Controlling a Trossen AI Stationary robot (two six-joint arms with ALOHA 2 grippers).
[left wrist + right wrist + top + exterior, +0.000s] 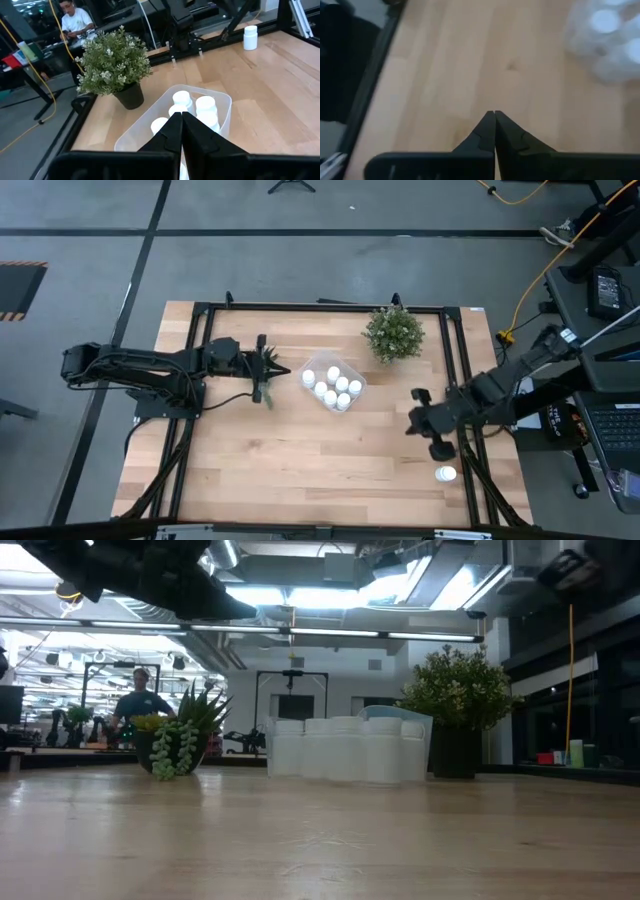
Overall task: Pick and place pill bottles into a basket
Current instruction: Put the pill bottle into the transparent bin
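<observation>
The clear basket (333, 385) stands mid-table and holds several white pill bottles (331, 387). It also shows in the left wrist view (220, 107) and the low view (345, 750). One more pill bottle (446, 473) stands upright on the table near the front right, and shows in the left wrist view (250, 37). My left gripper (181, 120) (278, 370) is shut and empty, raised just left of the basket. My right gripper (494, 117) (411, 420) is shut and empty above bare table, right of the basket and behind the lone bottle.
A bushy potted plant (394, 333) stands behind the basket at the back right. A spiky succulent plant (180, 745) sits under my left arm. Black frame rails (465, 380) run along the table's edges. A person (75, 20) sits beyond the table.
</observation>
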